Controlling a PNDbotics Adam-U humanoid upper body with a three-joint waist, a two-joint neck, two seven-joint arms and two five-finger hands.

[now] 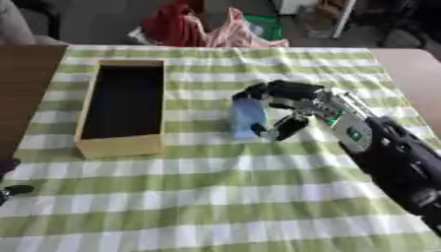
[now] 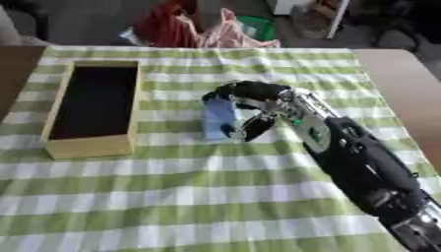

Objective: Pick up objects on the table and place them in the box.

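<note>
A pale blue upright object (image 1: 247, 118) stands on the green and white checked cloth, to the right of a long wooden box (image 1: 123, 106) with a dark inside. My right hand (image 1: 289, 106) reaches in from the lower right. Its fingers curl over the top of the blue object and its thumb (image 1: 284, 128) sits against the object's right side. Only the fingers of my left hand (image 1: 10, 189) show, low at the left edge.
The checked cloth (image 1: 215, 197) covers most of the table; bare brown table (image 1: 21, 83) shows on the left and at the right rim. Red and pink cloth and clutter (image 1: 206, 27) lie beyond the far edge.
</note>
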